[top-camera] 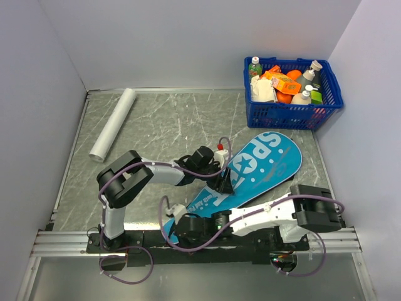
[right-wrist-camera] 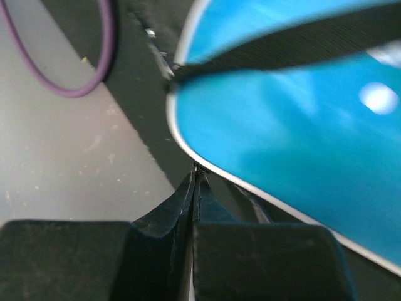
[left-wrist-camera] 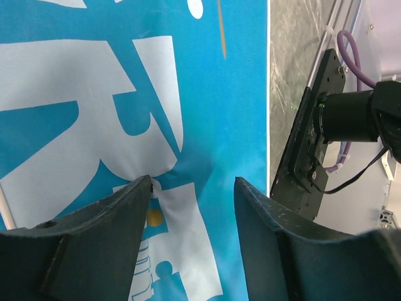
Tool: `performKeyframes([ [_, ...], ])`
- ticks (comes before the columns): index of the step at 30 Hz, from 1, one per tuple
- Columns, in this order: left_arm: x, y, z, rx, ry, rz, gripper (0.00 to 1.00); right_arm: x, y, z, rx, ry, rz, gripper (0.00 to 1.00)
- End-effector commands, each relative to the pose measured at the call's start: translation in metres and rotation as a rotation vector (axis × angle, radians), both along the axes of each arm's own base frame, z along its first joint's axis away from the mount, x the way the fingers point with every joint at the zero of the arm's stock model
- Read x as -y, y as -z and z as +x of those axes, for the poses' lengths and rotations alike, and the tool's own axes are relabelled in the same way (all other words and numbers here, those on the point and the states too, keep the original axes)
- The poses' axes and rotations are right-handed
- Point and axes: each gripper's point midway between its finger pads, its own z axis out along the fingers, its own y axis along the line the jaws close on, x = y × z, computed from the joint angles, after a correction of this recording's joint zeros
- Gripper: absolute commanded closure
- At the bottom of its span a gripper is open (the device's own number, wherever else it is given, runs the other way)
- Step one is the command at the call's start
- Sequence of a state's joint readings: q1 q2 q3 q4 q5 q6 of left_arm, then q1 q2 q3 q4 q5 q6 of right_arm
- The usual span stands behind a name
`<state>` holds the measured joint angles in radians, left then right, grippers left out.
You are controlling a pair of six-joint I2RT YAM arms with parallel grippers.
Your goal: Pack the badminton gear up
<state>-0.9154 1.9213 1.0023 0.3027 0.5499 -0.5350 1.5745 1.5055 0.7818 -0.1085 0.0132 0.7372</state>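
The long teal bag (top-camera: 269, 160) lettered SPORT lies diagonally on the table, its narrow end toward the arm bases. My left gripper (top-camera: 223, 182) is open over the bag's middle. In the left wrist view its left fingertip (left-wrist-camera: 145, 185) touches the printed fabric (left-wrist-camera: 238, 94), with nothing between the jaws. My right gripper (top-camera: 174, 215) is at the bag's narrow end. In the right wrist view it (right-wrist-camera: 196, 172) is shut at the bag's white-piped edge (right-wrist-camera: 294, 138). Rackets and shuttlecock are out of view.
A blue plastic basket (top-camera: 292, 114) of groceries stands at the back right corner. A white roll (top-camera: 113, 124) lies at the back left. The right arm's black base plate (left-wrist-camera: 310, 138) and purple cables sit beside the bag's edge. White walls enclose the table.
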Motion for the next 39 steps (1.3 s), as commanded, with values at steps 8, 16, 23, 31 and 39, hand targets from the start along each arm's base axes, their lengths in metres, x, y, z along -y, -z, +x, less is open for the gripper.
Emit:
performKeyframes([
  [8, -0.008, 0.039, -0.009, -0.048, -0.018, 0.107, 0.39, -0.08, -0.046, -0.031, 0.024, -0.191, 0.112, 1.0],
  [16, -0.01, 0.039, -0.012, -0.058, -0.017, 0.098, 0.4, -0.088, -0.042, -0.017, 0.076, -0.112, 0.106, 1.0],
  [23, -0.021, 0.038, -0.001, -0.046, -0.049, 0.123, 0.42, -0.059, -0.067, 0.013, 0.152, 0.03, 0.139, 0.38],
  [31, -0.043, 0.013, 0.043, 0.072, -0.114, 0.176, 0.44, 0.001, -0.099, 0.061, 0.247, 0.198, 0.105, 0.29],
  [39, -0.066, -0.044, 0.098, 0.194, -0.264, 0.144, 0.44, 0.094, -0.06, 0.071, 0.168, 0.378, -0.046, 0.28],
])
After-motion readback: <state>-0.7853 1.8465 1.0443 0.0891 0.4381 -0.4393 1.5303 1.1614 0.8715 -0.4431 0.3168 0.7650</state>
